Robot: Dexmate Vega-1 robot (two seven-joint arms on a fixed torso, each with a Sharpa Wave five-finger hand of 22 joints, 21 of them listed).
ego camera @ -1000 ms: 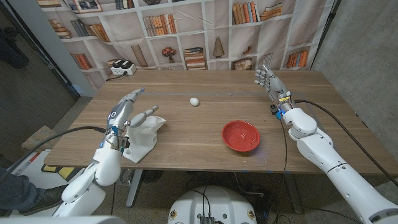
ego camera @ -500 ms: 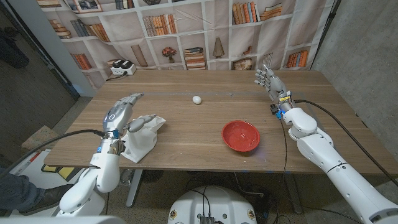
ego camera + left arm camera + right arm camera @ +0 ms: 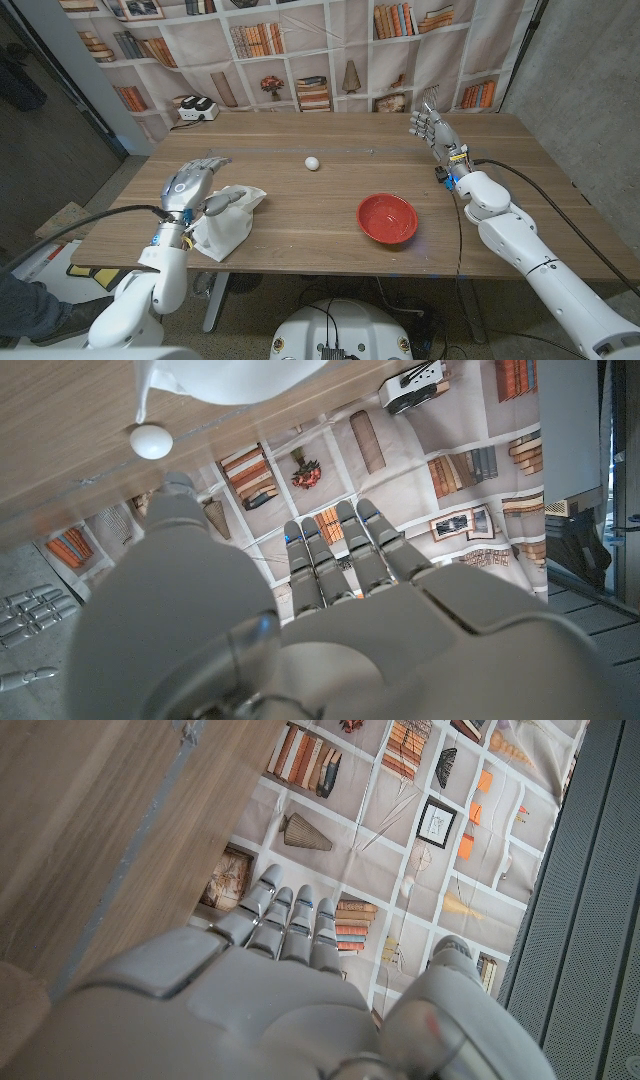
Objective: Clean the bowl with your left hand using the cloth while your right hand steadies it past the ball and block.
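— Head view?
— Left hand (image 3: pixel 193 182) hovers at the cloth (image 3: pixel 228 222) near the desk's (image 3: pixel 300 215) left edge, fingers apart, grasping nothing. The bowl (image 3: pixel 387 218) sits right of centre, the ball (image 3: pixel 313 162) farther back. Right hand (image 3: pixel 432 130) is released at the far right.
— Left wrist?
— Ball (image 3: pixel 151 441) and cloth (image 3: pixel 230 378) beyond spread fingers (image 3: pixel 340 550).
— Right wrist?
— Hand (image 3: pixel 280 975) empty beside the desk (image 3: pixel 90 830).

Your left hand (image 3: pixel 192 185) is drawing back toward the near edge of the wooden table (image 3: pixel 330 200) and curling its fingers inward over the crumpled white cloth (image 3: pixel 228 221), with its thumb now hovering above the cloth's upper folds beside it.
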